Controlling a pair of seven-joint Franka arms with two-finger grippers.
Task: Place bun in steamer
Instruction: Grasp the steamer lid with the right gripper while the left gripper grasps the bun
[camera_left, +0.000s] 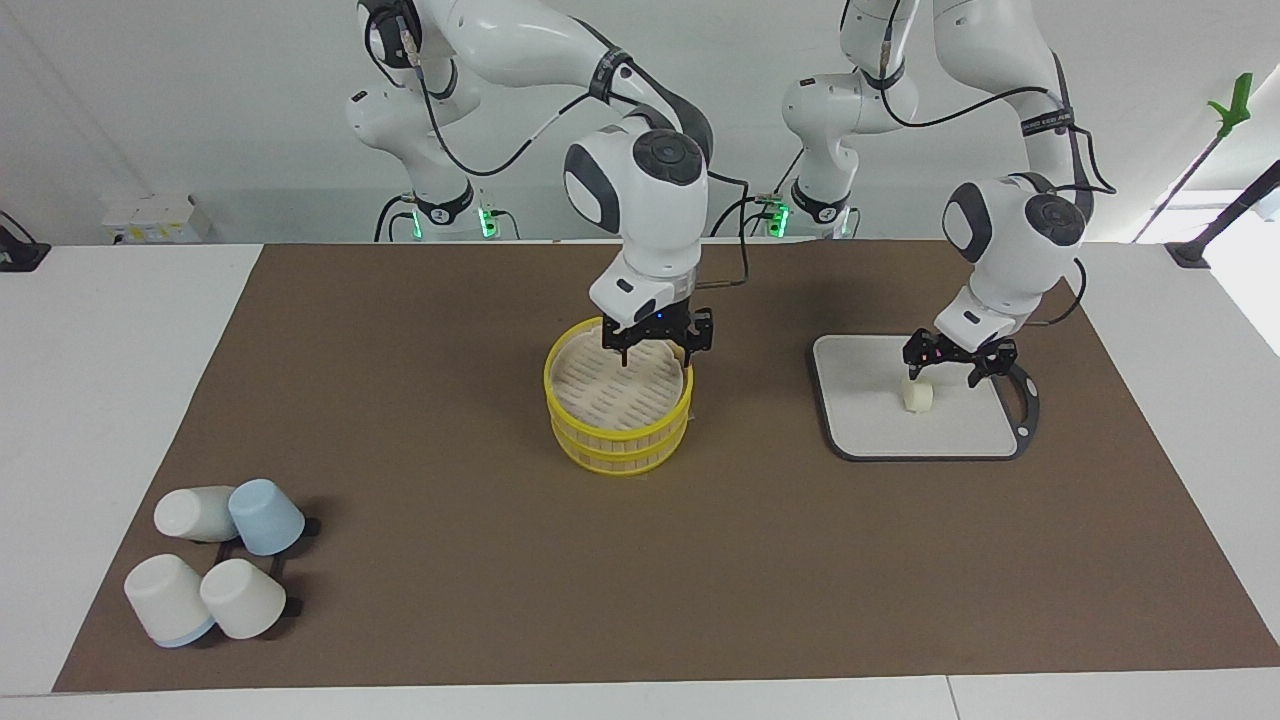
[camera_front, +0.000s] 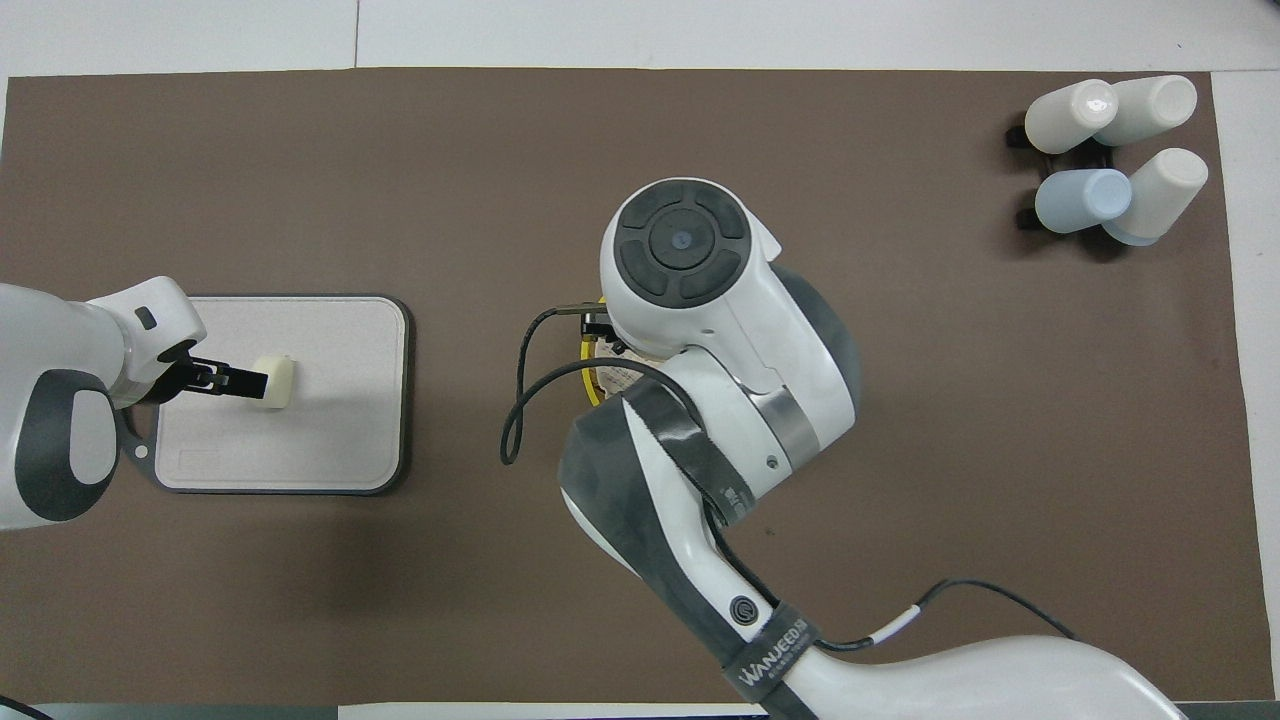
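You see a white bench with a big brown mat on it. On the mat sit the yellow steamer in the middle, a grey board toward the left arm's end, and four cups on a small black rack toward the right arm's end.

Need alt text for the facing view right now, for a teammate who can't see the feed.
The left gripper is low over the grey board, fingers open at the bun lying on it. The right gripper is down at the open yellow steamer mid-table. Four cups lie at the right arm's end.
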